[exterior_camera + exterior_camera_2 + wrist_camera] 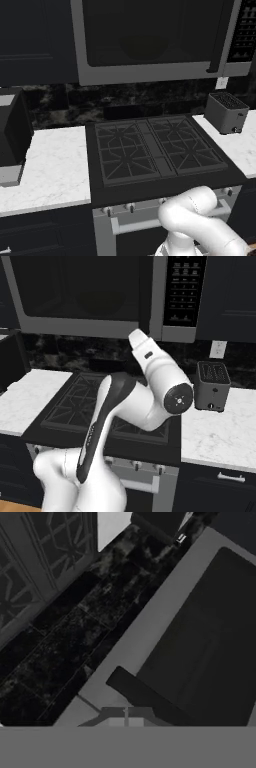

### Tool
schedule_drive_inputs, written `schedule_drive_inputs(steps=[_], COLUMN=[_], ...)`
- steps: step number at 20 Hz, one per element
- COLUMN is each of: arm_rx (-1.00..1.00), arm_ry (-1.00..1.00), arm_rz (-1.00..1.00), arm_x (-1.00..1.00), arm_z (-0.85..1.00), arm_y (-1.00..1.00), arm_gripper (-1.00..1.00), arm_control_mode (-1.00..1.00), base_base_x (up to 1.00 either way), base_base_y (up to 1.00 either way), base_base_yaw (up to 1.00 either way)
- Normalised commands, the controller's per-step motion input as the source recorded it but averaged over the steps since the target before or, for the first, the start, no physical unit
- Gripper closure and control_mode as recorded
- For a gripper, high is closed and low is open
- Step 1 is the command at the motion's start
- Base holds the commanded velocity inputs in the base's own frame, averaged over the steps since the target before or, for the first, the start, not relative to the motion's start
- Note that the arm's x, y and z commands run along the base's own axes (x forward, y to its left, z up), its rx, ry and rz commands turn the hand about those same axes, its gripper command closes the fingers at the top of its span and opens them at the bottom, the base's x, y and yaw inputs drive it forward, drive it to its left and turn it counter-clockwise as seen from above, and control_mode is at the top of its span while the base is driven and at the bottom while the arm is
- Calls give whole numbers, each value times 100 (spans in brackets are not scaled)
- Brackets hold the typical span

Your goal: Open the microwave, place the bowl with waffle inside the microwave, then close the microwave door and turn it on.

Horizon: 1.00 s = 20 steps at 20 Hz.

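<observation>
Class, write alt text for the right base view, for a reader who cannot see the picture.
A white robot arm bends up from the lower left toward the closed microwave door above a dark gas stove. The microwave has a dark button panel on its right side. A grey slotted toaster stands on the white marble counter at right.

Dim, flat rendered light throughout; the white marble countertop (pixel 55 165) and the robot arm (pixel 150 391) read brightest, while cabinets and the microwave door (pixel 145 35) sink into near-black. Hand view soft and coarse; no glare, shadows faint.
</observation>
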Motion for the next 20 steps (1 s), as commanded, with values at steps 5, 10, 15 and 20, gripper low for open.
schedule_drive_inputs(steps=[5, 10, 15, 20], arm_rx=[0, 5, 5, 2], arm_ry=[30, 7, -1, -9], arm_rz=[-1, -3, -5, -9], arm_x=[83, 47, 44, 23], arm_z=[2, 24, 19, 1], arm_y=[0, -17, -16, -23], arm_gripper=[100, 100, 100, 100], arm_control_mode=[-100, -100, -100, -100], base_base_x=[0, 0, 0, 0], base_base_y=[0, 0, 0, 0], base_base_yaw=[0, 0, 0, 0])
